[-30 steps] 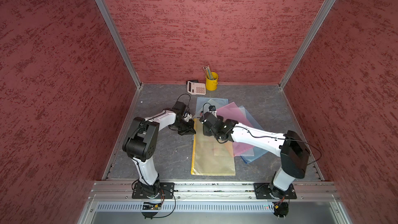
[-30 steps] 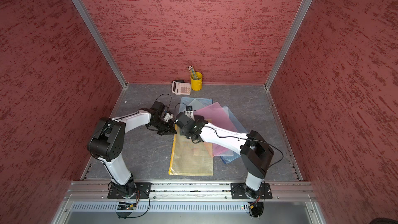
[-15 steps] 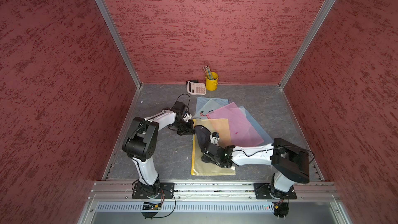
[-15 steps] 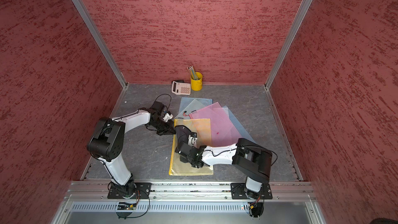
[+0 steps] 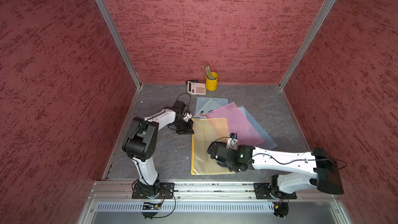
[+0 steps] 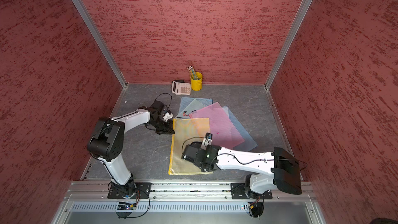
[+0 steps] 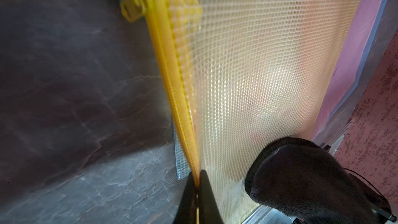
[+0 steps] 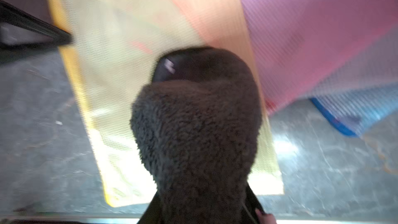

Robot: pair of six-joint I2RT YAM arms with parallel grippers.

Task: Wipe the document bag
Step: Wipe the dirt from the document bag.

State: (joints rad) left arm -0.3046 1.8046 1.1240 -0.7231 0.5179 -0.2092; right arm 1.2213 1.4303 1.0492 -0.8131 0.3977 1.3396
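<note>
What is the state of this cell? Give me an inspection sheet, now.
Surface: grey stone-patterned tabletop.
Job's things: yellow mesh zip document bag lies flat, overlapping a pink mesh bag; dark fuzzy item held over it.
Clutter: blue mesh bags, white calculator, yellow pencil cup by back wall.
Claws: left claw shut on the yellow bag's zip edge; right claw part open, holding the fuzzy item.
Cables: black cable loop at left wrist; second black cable along right arm.
Surroundings: red textured walls, aluminium front rail.

We note a lab test booth staged as an office: red textured panels (image 5: 193, 29), aluminium framing (image 5: 112, 29), rail-mounted arms (image 5: 280, 160); grey desk (image 5: 172, 147) carries calculator (image 5: 196, 87), pencil cup (image 5: 211, 82), yellow document bag (image 5: 204, 145).
</note>
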